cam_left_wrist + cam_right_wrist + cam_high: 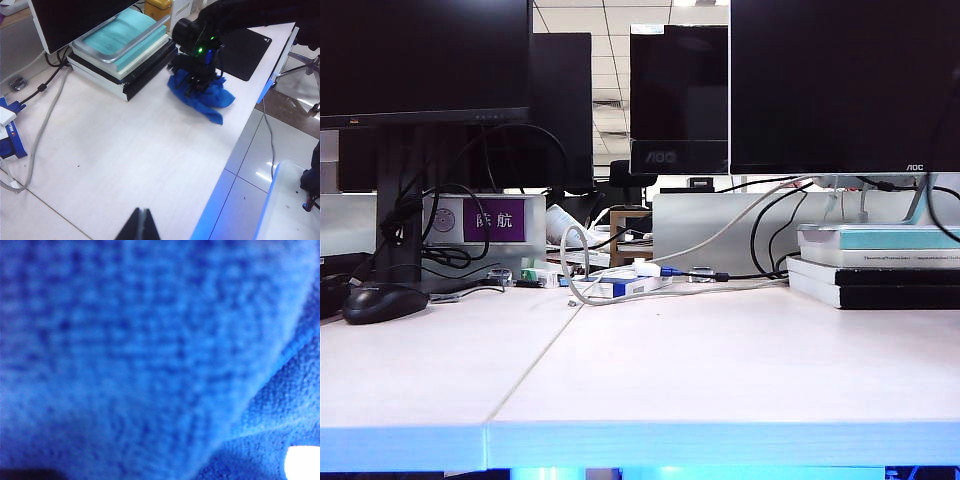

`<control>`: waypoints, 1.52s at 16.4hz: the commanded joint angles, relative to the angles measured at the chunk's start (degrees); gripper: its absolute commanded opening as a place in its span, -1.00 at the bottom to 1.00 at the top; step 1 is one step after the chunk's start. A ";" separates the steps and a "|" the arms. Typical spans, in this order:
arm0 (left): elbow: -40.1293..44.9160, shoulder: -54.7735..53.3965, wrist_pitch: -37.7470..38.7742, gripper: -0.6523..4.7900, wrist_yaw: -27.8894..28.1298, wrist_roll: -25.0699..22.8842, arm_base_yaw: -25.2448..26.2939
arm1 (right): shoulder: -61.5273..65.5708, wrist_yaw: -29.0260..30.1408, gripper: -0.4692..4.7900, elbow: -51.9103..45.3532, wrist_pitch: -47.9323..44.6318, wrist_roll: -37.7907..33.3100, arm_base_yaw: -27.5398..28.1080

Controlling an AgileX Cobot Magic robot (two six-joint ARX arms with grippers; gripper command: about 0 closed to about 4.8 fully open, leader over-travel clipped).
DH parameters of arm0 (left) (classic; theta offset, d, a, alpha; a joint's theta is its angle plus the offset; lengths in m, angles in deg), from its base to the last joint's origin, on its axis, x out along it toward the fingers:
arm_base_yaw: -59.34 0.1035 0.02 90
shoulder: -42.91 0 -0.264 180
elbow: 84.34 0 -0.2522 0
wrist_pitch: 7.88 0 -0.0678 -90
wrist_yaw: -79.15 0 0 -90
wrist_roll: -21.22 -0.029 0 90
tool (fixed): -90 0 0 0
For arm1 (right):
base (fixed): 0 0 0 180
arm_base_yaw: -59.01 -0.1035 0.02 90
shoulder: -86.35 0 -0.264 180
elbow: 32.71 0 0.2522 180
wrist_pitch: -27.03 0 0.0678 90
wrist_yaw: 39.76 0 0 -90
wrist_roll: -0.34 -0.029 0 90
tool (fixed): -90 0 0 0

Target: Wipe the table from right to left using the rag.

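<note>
My right gripper (196,89) had its jaws pinching the crumpled bright blue terry rag (212,98) on the pale whitish surface (130,150) beside stacked books (125,50), left gripper (141,225) jaws pressed together, well apart.

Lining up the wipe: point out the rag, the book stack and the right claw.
rag (215,100): left wrist view, bare fold.
book stack (125,35): left wrist view, teal top cover.
right claw (196,86): left wrist view, fingertips on rag.

The surface (720,370) lay bare across its middle and front. A stack of books (120,50) stood at two o'clock, a mouse (382,300) at ten, and cables (42,125) with small boxes at twelve.

In the left wrist view, the right tool (196,90) pressed into the rag (202,97) just beside the books; the left tool (141,225) hung closed over bare surface.
</note>
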 commanded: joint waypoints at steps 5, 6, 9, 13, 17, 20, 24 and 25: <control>-0.28 0.15 -0.66 -0.78 -0.24 0.17 -0.07 | 1.03 -0.83 -0.84 -0.79 -0.31 0.85 1.14; -0.28 0.15 -0.68 -0.78 -0.24 0.15 -0.07 | 1.03 0.72 -0.84 -0.79 -0.13 0.87 1.07; -0.28 0.15 -0.68 -0.78 -0.24 0.15 -0.07 | 1.05 5.77 -0.84 -0.79 0.70 0.83 -0.09; -0.28 0.15 -0.68 -0.78 -0.26 0.17 -0.07 | 1.05 7.74 -0.84 -0.79 0.72 0.81 -4.13; -0.28 0.15 -0.63 -0.78 -0.31 0.17 -0.07 | 1.05 12.76 -0.84 -0.79 0.39 -1.05 -9.60; -0.28 0.15 -0.59 -0.78 -0.28 0.15 -0.07 | 1.03 15.63 -0.84 -0.79 0.48 -4.26 -11.85; -0.28 0.15 -0.59 -0.78 -0.31 0.15 -0.07 | 1.03 16.70 -0.84 -0.79 0.22 -5.95 -15.69; -0.28 0.15 -0.57 -0.78 -0.31 0.15 -0.07 | 1.03 16.85 -0.84 -0.79 -0.22 -6.88 -16.81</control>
